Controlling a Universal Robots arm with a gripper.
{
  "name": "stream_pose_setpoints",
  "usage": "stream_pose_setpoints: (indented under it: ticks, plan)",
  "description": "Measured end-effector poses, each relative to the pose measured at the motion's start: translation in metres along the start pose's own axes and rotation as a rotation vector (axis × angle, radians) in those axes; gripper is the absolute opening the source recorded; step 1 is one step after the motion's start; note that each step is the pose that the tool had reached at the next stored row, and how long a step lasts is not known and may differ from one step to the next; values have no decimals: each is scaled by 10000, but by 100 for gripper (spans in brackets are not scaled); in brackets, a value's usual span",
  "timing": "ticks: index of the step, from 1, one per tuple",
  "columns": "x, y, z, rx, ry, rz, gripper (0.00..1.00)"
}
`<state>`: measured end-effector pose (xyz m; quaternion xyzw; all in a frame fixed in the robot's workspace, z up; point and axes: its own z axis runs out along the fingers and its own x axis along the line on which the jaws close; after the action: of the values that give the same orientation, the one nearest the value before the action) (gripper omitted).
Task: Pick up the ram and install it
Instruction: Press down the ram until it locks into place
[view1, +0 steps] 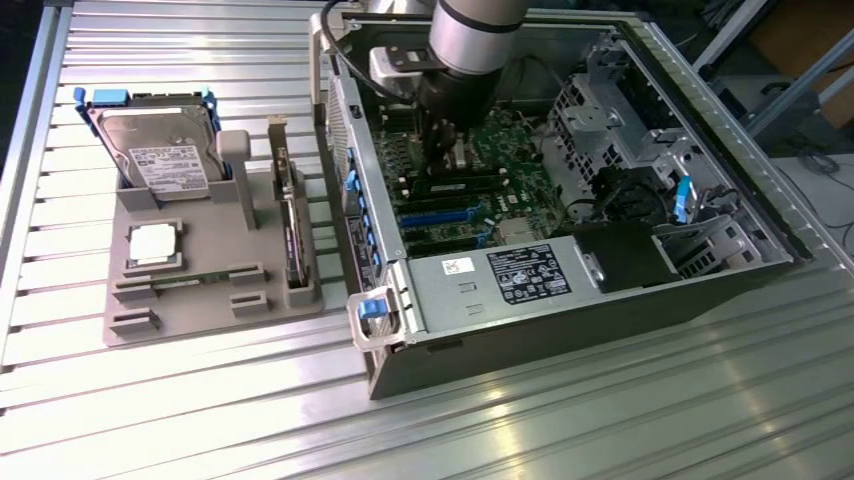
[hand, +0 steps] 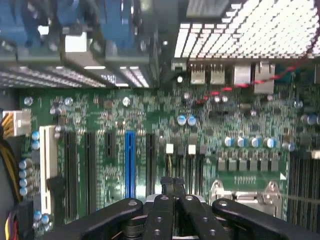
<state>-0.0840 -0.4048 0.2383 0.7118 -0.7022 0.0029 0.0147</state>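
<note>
Arm is down inside the open computer case (view1: 400, 375), with the gripper (view1: 445, 150) hanging just over the motherboard (view1: 521, 150). In the wrist view the gripper (hand: 172, 186) has its two fingers pressed together with nothing between them that I can see. They sit above the board near the metal processor socket frame (hand: 240, 192), with the blue expansion slot (hand: 130, 165) off to one side.

The ram may be the long dark strip (view1: 200, 281) on the motherboard under the gripper; a thin green stick lies flat in its cradle near the front of the grey parts tray (view1: 134, 325), on the exterior view's left, well apart from the gripper. Same tray: hard drive (view1: 160, 160) standing at the back, square silver processor (view1: 154, 243) in the middle, and expansion card (view1: 290, 220) on edge along the side nearest the case. The long dark strip lies on the board just below the gripper in the exterior view; I cannot tell whether it is a seated stick or a bare slot.

Judgement: I cannot tell whether the pick of the ram is already done; the fingers are empty over the install area.

If the ram is in its slot, pressing it down calls for the fingers to stay shut and line up over the stick's top edge. A skewed push risks levering the stick.
</note>
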Motion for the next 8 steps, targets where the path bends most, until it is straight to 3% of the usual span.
stream_pose_setpoints:
  ticks: [2,8]
  plan:
    - [2,42,35,-3,-1,0,11]
    - [4,35,84,-5,0,-8,11]
